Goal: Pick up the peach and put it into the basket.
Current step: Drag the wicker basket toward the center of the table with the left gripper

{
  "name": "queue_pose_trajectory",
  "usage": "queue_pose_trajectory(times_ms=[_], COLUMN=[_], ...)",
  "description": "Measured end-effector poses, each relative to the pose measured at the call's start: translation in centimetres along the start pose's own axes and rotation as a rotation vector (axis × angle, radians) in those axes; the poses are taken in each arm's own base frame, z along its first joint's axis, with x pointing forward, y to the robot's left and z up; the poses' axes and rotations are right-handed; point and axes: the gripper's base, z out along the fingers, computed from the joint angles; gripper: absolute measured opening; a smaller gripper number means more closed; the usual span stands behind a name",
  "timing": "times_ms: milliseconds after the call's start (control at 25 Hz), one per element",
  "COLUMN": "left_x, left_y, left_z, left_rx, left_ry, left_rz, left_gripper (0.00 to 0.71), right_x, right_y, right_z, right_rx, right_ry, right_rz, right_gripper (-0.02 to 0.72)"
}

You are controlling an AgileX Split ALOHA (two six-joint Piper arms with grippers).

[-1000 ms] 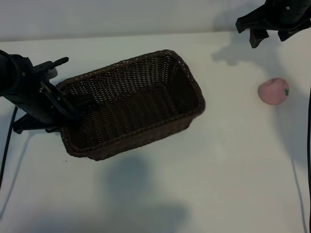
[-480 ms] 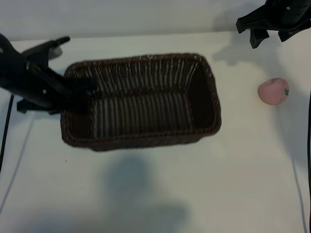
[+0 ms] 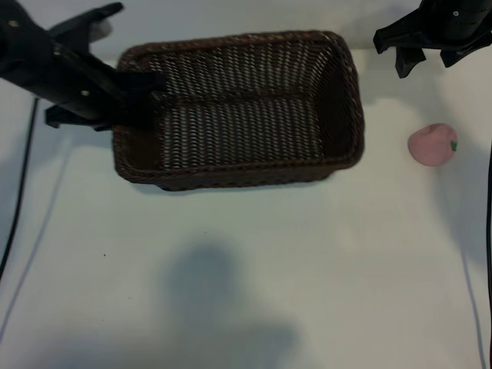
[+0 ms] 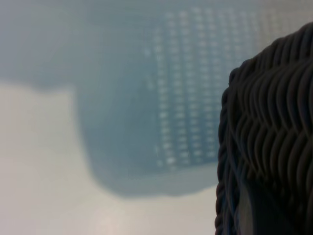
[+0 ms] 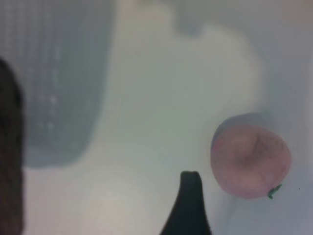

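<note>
Exterior view: woven rectangular basket (image 3: pixel 238 108), round matte peach (image 3: pixel 432 144)

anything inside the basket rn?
Nothing visible inside the basket, only bare weave. The left pincer grips its end wall, hiding that corner. The peach sits outside on the table.

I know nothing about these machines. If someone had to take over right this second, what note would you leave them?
Left pincer: clamped on the left end wall of the basket, holding it lifted off the white table, toward the far side.
Right pincer: open, empty, hanging over the far right of the table, beyond the peach.
Peach: lying on the table to the right of the basket, apart from it, untouched.
Done: nothing with the peach yet.
Left: set the basket down, pick up the peach, put it in the basket.
</note>
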Motion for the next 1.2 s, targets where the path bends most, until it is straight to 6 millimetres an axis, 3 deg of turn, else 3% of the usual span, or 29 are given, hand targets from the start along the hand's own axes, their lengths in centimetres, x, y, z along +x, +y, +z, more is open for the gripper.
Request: queue_pose_trajectory(times_ms=[240,400,760,880,1080,1200], left_x=[-0.1,0.1,0.5,0.4,0.4,0.1], left_y=[-2.1,-1.8,-1.7,-1.9,-2.1,-2.3], left_z=[3.8,5.4,7.0,7.0,6.9,6.1], left_rx=[0.013,0.002,-0.008,0.001,0.009,0.016], left_ry=[0.060,0.077,0.094,0.092,0.089,0.072], left_rz=[0.033,0.003,0.013,0.007,-0.001,0.007], left_gripper=[0.092,0.092,0.101,0.189,0.479,0.586], right_x=[0.0,0.0,0.0,0.0,0.0,0.0], right_y=[0.0,0.0,0.0,0.0,0.0,0.0], right_z=[0.0,0.0,0.0,0.0,0.0,0.0], right_rx=[0.001,0.001,0.001,0.001,0.001,0.001], right_ry=[0.000,0.000,0.000,0.000,0.000,0.000], right_rz=[0.000,0.000,0.000,0.000,0.000,0.001], right_gripper=[0.587,0.587,0.587,0.587,0.587,0.587])
